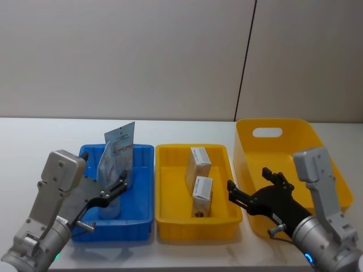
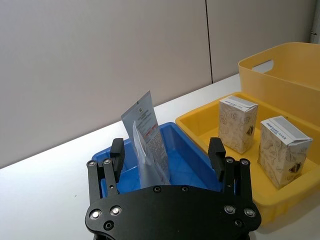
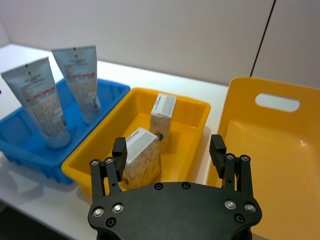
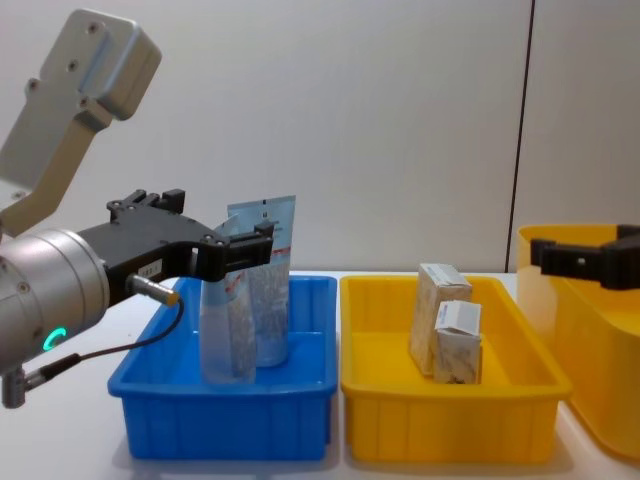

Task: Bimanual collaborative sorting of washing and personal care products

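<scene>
Since the left gripper [image 1: 116, 188] sat over the blue tray [image 1: 143, 148] at 8 o'clock in the head view, fingers spread wide either side of the near tube [image 1: 108, 170] and clamping nothing, the likely failure was a finger clipping it. Both tubes stood upright on narrow caps, the far tube [image 1: 120, 143] just beside at 1 o'clock, so one nudge probably toppled both. The right gripper [image 1: 248, 181], fingers also apart and empty, hovered at 4 o'clock over the gap between the yellow tray [image 1: 193, 148] and the yellow basket [image 1: 272, 122]; a low move could snag either rim. Two beige boxes [image 1: 198, 161] stood in the yellow tray at 6 o'clock. Surface was a plain white table [image 1: 34, 136]; behind it were bare beige wall panels [image 1: 142, 56] with one dark vertical seam.
</scene>
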`<control>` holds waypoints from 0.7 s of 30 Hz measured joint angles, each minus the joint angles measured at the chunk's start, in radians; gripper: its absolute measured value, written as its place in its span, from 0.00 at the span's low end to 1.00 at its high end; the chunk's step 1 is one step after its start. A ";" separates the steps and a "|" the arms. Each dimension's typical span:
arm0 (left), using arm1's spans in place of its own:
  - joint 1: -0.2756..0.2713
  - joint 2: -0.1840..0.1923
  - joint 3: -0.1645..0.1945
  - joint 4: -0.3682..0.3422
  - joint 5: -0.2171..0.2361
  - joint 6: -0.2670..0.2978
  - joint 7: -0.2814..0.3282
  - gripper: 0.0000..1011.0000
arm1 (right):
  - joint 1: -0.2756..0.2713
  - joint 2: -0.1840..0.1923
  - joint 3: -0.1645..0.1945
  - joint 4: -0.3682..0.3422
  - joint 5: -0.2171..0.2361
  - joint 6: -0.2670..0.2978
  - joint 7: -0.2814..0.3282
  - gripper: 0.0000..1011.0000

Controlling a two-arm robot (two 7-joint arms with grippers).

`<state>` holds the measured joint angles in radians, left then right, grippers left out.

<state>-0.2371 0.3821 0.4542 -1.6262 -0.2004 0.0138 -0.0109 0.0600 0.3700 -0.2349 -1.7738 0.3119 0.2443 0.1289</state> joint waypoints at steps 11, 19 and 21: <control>0.000 0.000 0.000 0.000 0.000 0.000 0.000 0.99 | 0.070 -0.005 -0.055 0.013 -0.017 0.173 0.010 0.99; 0.000 0.000 0.000 0.000 0.000 0.000 0.000 0.99 | 0.103 -0.035 -0.091 0.040 -0.049 0.217 -0.015 0.99; 0.000 0.000 0.000 0.000 0.000 0.000 0.000 0.99 | 0.111 -0.045 -0.101 0.051 -0.061 0.222 -0.027 0.99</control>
<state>-0.2371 0.3821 0.4542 -1.6262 -0.2004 0.0138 -0.0109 0.1706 0.3250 -0.3358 -1.7225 0.2510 0.4668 0.1016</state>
